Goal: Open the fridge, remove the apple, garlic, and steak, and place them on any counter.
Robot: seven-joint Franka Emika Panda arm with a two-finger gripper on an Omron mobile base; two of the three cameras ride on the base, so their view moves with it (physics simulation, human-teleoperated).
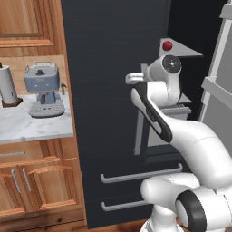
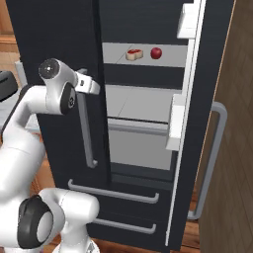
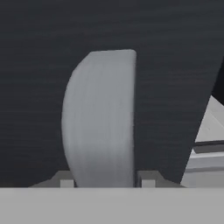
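Fridge: right door swung open, left door closed. Its grey vertical handle sits between my end effector fingertips, one tip at each side, apparently closed on the bar. On the upper shelf inside, the steak lies near the front edge, the apple just beside it to its right. Left of the fridge, the worktop carries a coffee machine and a paper towel roll toward its back edge.
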